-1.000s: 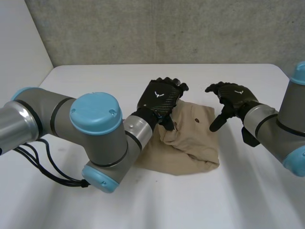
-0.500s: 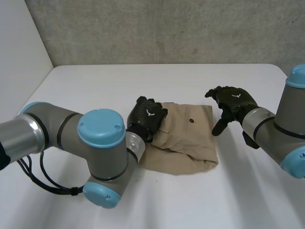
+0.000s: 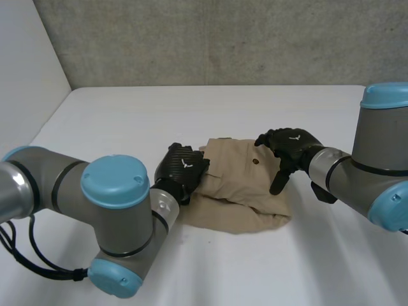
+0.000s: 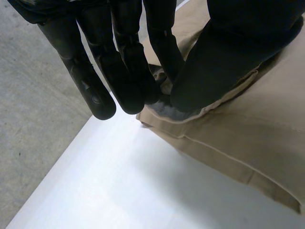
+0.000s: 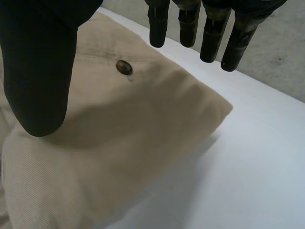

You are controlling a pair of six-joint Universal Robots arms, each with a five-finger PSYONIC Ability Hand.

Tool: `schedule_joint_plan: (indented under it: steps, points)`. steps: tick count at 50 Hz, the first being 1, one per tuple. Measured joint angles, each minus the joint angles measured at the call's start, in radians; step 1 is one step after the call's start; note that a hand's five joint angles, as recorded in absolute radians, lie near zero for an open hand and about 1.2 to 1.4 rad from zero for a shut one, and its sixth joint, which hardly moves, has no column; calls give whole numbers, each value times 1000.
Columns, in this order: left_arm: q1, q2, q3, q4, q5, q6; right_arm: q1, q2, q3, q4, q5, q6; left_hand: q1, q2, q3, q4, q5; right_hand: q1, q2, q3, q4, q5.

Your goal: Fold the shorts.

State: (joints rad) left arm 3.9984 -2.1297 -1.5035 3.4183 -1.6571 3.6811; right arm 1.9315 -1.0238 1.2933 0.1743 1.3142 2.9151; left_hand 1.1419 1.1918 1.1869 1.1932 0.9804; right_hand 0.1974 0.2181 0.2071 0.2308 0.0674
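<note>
The tan shorts (image 3: pixel 242 188) lie folded in a bundle in the middle of the white table (image 3: pixel 127 115). My left hand (image 3: pixel 182 169) is at their left edge. In the left wrist view its fingers (image 4: pixel 124 81) and thumb close together on the hem of the shorts (image 4: pixel 248 138). My right hand (image 3: pixel 290 143) hovers over the right part of the shorts, fingers straight and spread, thumb (image 5: pixel 38 71) pointing down at the cloth (image 5: pixel 119 152). A dark button (image 5: pixel 124 67) shows on the shorts below its fingertips.
Bare white table surrounds the shorts on all sides (image 3: pixel 287 268). A grey concrete wall (image 3: pixel 223 38) runs along the far edge. My left arm's grey elbow (image 3: pixel 115 217) sits low over the near left of the table.
My left hand came down from above the shorts' middle to their left edge and closed on the hem. My right hand shifted left, over the shorts.
</note>
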Motion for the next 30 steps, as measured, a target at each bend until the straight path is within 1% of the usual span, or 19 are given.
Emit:
schedule_joint_plan:
  steps: [9,11,12,13,14,15,16,17,18,20,21,22,25,27,28,29,30]
  points:
    - [17,27,-45,-51,2,6,15,86,-50,23,-23,-1,0,0,0,0,0,0,0,0,0,0]
    - [24,37,-48,-63,3,7,25,106,-61,34,-32,-4,-21,-47,-45,-49,-23,-4,0,-5,0,0]
    - [27,40,-48,-65,3,6,28,110,-63,37,-36,-6,-66,-113,-110,-116,-76,-4,0,-5,0,0]
    - [30,43,-47,-66,3,6,30,114,-65,40,-40,-9,-66,-113,-110,-116,-76,-4,0,-5,0,0]
    - [38,52,-44,-66,4,4,34,120,-68,47,-50,-16,-276,-289,-282,-291,-248,-4,0,-5,0,0]
    - [48,62,-40,-64,4,1,38,126,-70,55,-62,-27,-557,-555,-545,-557,-515,-12,0,-16,-3,0]
    - [57,69,-34,-60,5,-3,40,128,-71,60,-71,-38,-650,-657,-648,-660,-623,-14,0,-17,-6,0]
    - [61,72,-31,-58,5,-4,41,129,-72,63,-77,-46,-650,-657,-648,-660,-623,-14,0,-17,-6,0]
    - [70,80,-20,-51,5,-11,44,132,-71,68,-87,-67,-778,-795,-785,-802,-765,-14,0,-17,-6,0]
    - [79,85,-8,-42,6,-21,46,134,-70,72,-96,-91,-778,-795,-785,-802,-765,-14,0,-17,-6,0]
    - [87,90,8,-32,8,-35,50,135,-68,75,-104,-118,-846,-887,-874,-891,-856,-15,0,-17,-6,0]
    - [91,92,21,-25,10,-49,53,136,-67,77,-108,-138,-872,-924,-915,-927,-896,-14,0,-17,-6,0]
    - [97,91,51,-12,22,-95,61,137,-63,79,-114,-175,-887,-944,-934,-948,-918,-14,0,-17,-6,0]
    - [95,78,74,-8,52,-149,71,137,-58,79,-117,-209,-887,-946,-934,-948,-917,-15,0,-17,-6,0]
    - [95,78,74,-8,52,-149,71,137,-58,79,-117,-209,-887,-946,-934,-948,-917,-15,0,-17,-6,0]
    - [88,58,89,-9,89,-198,79,136,-52,79,-119,-223,-887,-946,-934,-948,-918,-15,0,-17,-6,0]
    - [83,50,93,-9,103,-215,81,134,-50,79,-119,-226,-887,-946,-934,-948,-918,-14,0,-17,-6,0]
